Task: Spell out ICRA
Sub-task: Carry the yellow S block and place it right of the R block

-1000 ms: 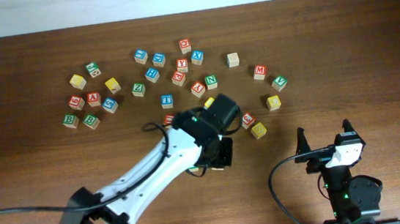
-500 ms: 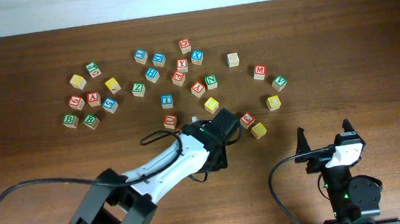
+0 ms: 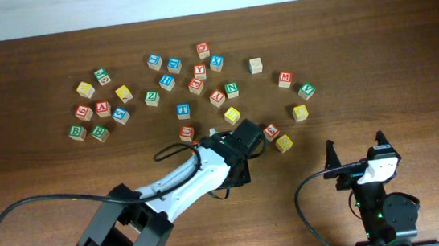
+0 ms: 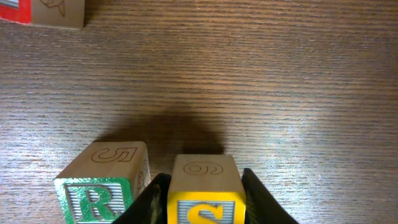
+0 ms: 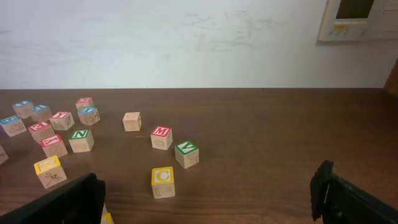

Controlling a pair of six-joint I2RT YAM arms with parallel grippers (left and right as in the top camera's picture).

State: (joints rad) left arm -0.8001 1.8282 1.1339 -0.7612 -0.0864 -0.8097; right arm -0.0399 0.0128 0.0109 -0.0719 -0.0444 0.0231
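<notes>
1. The left gripper point(image 4: 204, 186) sits low over the wooden table point(image 4: 261, 74). Its jaws stand either side of a yellow cube point(image 4: 203, 167) whose near face reads S. Both fingers lie right against its sides, but I cannot tell whether they pinch it or merely flank it.
2. That cube rests on the table just beside the green R cube point(image 4: 102, 186), with a thin gap between them and their faces roughly in line.
3. The step looks like setting this cube into the row. To do it well, part the jaws evenly and rise straight up, so neither finger drags the cube or nudges R, which is close to the left finger.
4. One thing to check: the face shown is S, while a yellow C cube point(image 5: 163, 180) lies well apart near the right arm, beside a green V cube point(image 5: 186, 154).
5. The red A cube point(image 3: 103, 108) sits in the far-left cluster. I cannot pick out the I.
6. The right gripper point(image 3: 356, 148) hangs with its jaws wide apart, holding nothing.
</notes>
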